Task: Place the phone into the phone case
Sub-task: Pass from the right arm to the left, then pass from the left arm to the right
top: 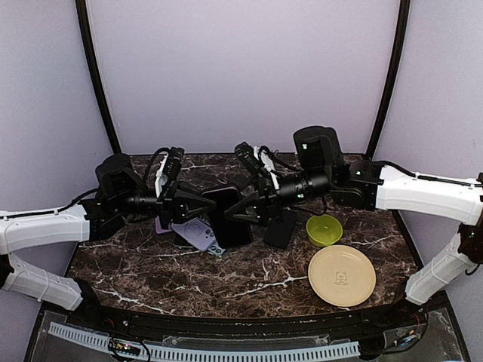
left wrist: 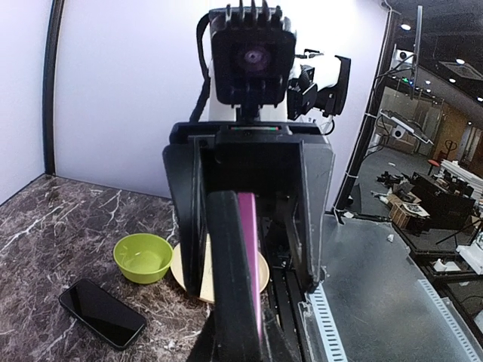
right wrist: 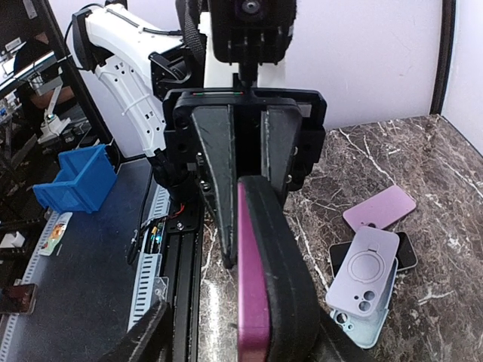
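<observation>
A purple phone (top: 226,217) sits in a black case and is held upright over the middle of the table, between both arms. My left gripper (top: 202,207) is shut on its left end. In the left wrist view the case (left wrist: 226,279) is edge-on with the purple phone edge (left wrist: 250,256) beside it. My right gripper (top: 243,213) stands open around the other end. In the right wrist view the black case (right wrist: 290,286) and purple phone edge (right wrist: 250,294) run between its spread fingers, the right one close to the case back.
A spare black phone (top: 281,228) lies right of centre, also in the left wrist view (left wrist: 102,313). There is a green bowl (top: 324,229) and a beige plate (top: 342,274) at right. Lilac cases (top: 200,234) lie at left; the right wrist view shows a pink case (right wrist: 379,208) and a lilac one (right wrist: 364,270).
</observation>
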Controlling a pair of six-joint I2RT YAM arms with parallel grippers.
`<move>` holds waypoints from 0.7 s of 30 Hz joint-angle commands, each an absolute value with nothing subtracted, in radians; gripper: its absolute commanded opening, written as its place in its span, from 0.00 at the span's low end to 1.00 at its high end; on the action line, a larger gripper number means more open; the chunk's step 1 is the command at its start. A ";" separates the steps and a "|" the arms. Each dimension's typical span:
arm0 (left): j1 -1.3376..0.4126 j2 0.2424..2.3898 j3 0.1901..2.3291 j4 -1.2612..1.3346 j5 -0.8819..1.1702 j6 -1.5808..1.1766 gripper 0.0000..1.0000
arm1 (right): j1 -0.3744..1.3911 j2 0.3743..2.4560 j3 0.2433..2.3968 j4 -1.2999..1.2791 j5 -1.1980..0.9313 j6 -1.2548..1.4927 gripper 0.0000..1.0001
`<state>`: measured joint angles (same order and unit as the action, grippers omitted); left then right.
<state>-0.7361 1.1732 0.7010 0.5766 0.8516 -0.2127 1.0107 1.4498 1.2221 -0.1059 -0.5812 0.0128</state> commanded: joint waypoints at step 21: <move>-0.732 1.119 0.706 0.660 0.894 -0.206 0.11 | 0.988 1.373 1.103 -0.010 -0.602 0.079 0.00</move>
